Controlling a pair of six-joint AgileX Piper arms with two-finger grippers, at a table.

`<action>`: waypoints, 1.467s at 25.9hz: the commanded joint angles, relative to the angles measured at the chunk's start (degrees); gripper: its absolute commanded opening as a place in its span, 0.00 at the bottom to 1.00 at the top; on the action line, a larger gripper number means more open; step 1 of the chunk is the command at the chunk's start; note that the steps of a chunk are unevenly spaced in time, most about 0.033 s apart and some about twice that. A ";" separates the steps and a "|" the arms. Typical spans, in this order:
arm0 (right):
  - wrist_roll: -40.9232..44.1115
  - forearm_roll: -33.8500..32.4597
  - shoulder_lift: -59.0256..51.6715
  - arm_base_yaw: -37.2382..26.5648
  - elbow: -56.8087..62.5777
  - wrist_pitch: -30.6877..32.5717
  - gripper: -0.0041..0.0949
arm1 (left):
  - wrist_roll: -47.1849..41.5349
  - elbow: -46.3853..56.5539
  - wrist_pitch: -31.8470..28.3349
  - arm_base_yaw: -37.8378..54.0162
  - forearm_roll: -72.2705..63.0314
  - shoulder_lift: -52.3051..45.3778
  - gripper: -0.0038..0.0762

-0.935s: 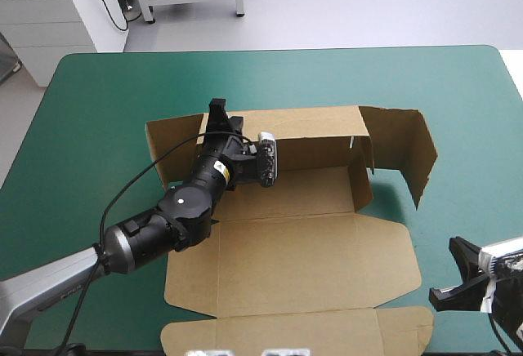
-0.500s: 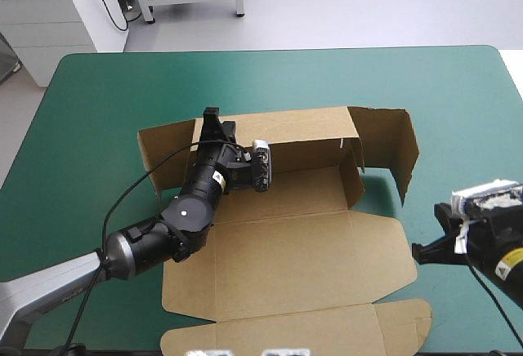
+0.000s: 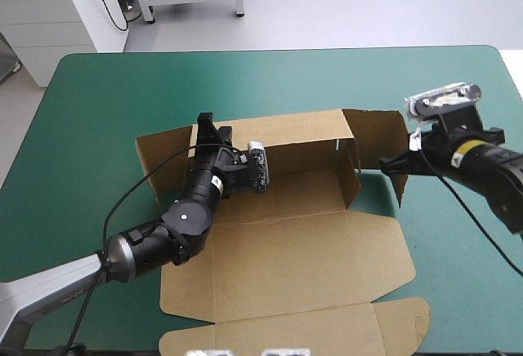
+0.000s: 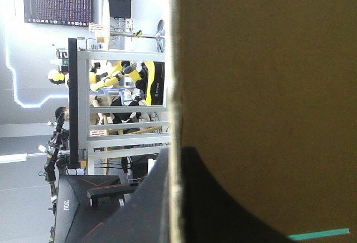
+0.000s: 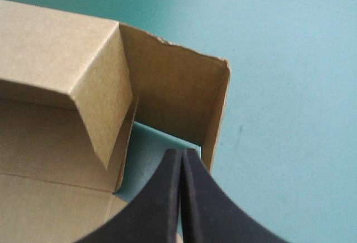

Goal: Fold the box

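Note:
The brown box point(image 3: 286, 242) lies in the middle of the table, its lid flat toward the near edge and its back wall raised. My left gripper point(image 3: 206, 121) is shut on the top edge of that back wall near its left end. In the left wrist view the board point(image 4: 262, 76) runs between the black fingers point(image 4: 223, 198). My right gripper point(image 3: 386, 162) is shut and hangs near the top edge of the standing right end flap point(image 3: 384, 131). In the right wrist view its tips point(image 5: 181, 152) point at the bent flap point(image 5: 173, 87), just short of it.
The teal-green cover point(image 3: 98, 111) shows around the box on the left, far and right sides. The lid's front flap point(image 3: 327, 331) reaches close to the table's near edge. The box's left end flap point(image 3: 159, 156) stands angled outward.
The right arm has swung from the table's near right corner up to the box's right end flap. The left gripper has drawn the back wall, and the box with it, slightly left.

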 commanded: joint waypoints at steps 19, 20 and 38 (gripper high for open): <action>-4.92 6.53 39.41 -6.55 -39.76 13.83 0.02 | -1.12 -1.46 2.17 -0.36 2.64 -2.33 0.04; -5.99 8.59 40.14 -7.40 -40.24 14.78 0.02 | -1.12 -1.46 2.17 -0.36 2.77 -2.33 0.04; -12.59 19.29 41.52 -12.23 -40.18 21.01 0.02 | -1.12 -1.46 3.46 -0.25 4.18 -2.33 0.04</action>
